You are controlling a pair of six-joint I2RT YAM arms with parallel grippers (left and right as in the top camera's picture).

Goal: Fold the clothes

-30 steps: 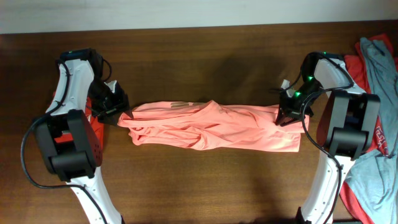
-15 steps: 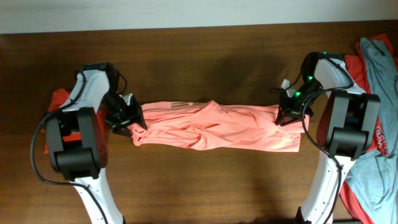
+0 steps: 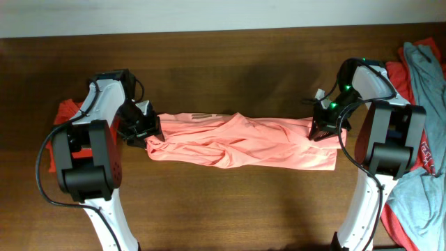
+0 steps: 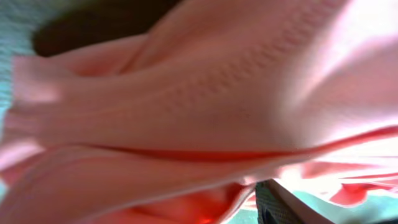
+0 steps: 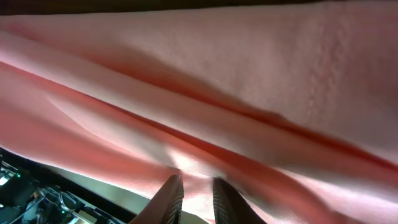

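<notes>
Surface: dark wooden table [image 3: 223,209].
Overhead: salmon-pink T-shirt [image 3: 244,143] bunched across the middle; left gripper [image 3: 145,129] and right gripper [image 3: 320,129] at its ends.
Left wrist: cloth hides the jaws, so I cannot tell the grip.
Right wrist: fingers [image 5: 169,196] slightly apart over the cloth. Soft, light, probably slippery; better to hold the corners.

Overhead view is pretty dim and warm, the dark wood table [image 3: 230,202] soaking up most of the light, with soft smudgy shadows across it. Left wrist view is a total blur, the pink shirt [image 4: 186,106] jammed up close and washed out toward the right edge. Right wrist view is sharper, with the weave showing top right and dark creases in the folds.
</notes>
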